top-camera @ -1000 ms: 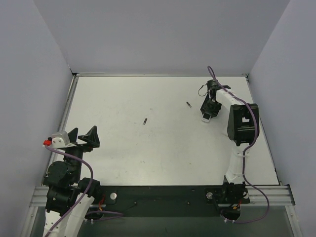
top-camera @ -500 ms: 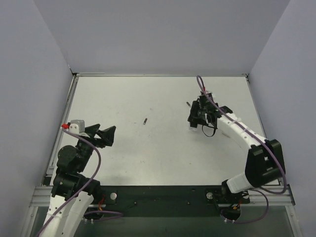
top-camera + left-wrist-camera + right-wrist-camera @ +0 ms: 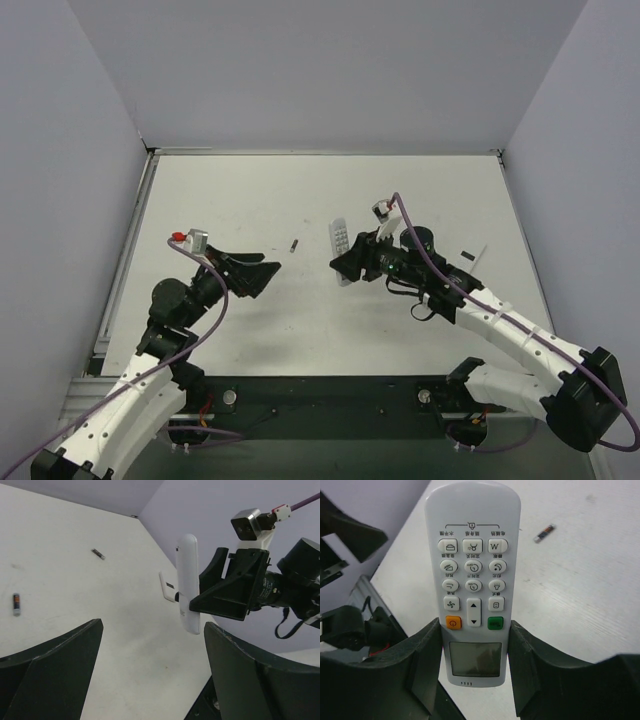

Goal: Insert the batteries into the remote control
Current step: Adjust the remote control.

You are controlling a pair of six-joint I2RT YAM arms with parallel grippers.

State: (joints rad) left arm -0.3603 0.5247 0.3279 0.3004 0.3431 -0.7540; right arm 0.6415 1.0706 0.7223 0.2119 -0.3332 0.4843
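**torq_77:** Top cam first. Where was your remote control [image 3: 339,238]?

**benchmole:** Up off the counter [image 3: 220,200], about mid-table. Your right jaws were pinching its lower end. Your left jaws were spread with nothing in them, pointing across at it from the left. One battery [image 3: 294,245] lay flat on the counter between the two arms. The white cover piece [image 3: 473,257] sat off to the right, beside your right arm.

**torq_77:** Left wrist cam?

**benchmole:** Both of your left fingers were wide apart at the bottom of the shot, empty. The remote control [image 3: 189,587] stood upright in your right jaws, with a plain white side toward the lens. The battery [image 3: 16,604] lay close by on the left. The other battery [image 3: 98,554] was further back. Both were well apart from the remote.

**torq_77:** Right wrist?

**benchmole:** The button face of the remote control [image 3: 472,570] was square to the lens. Your right jaws were clamped on either side of its little screen [image 3: 474,659]. The battery [image 3: 544,532] lay on the counter beyond it, upper right.
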